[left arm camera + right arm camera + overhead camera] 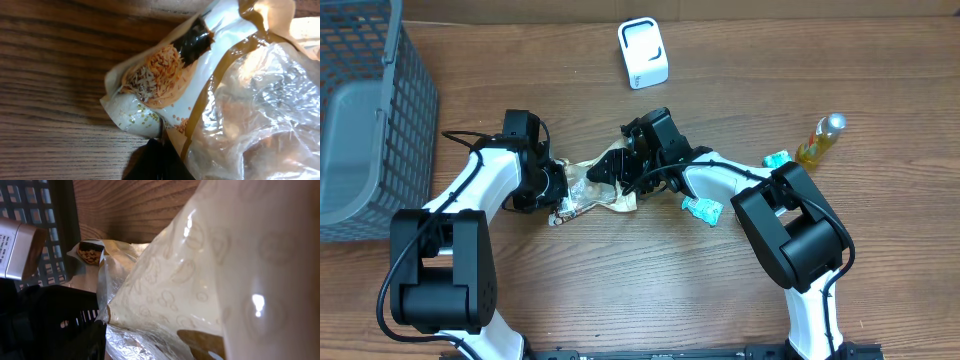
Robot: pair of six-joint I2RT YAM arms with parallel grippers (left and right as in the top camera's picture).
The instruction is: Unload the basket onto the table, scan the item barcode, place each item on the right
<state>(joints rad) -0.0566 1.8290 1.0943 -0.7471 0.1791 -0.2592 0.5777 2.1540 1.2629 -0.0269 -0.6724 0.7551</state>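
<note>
jaws of the left gripper [556, 190] are pressed together on the left edge of the snack packet [595, 197]. in the left wrist view one dark fingertip [156, 161] shows at the bottom of the frame, right against the packet's crumpled corner, where a print of orange and white grains sits beside a brown band and clear crinkled film. the right gripper [618, 168] sits on the packet's upper right end, opposite the left one. its wrist view is almost filled by glossy cream film printed with faint shapes, and its fingers are hidden, so i cannot tell whether they are apart or clamped on the film.

the packet stretches between the two grippers at about the middle of the wooden table [650, 290], its lower edge sagging toward the wood. no barcode can be made out on it in any view.

further out, a white scanner [643, 53] stands at the far edge of the table, well apart from the packet. a grey mesh basket [415, 110] fills the far left corner. to the right, a small bottle [820, 142] of yellow liquid lies near one teal sachet [777, 158], and another teal sachet [702, 210] lies just beside the right arm.
</note>
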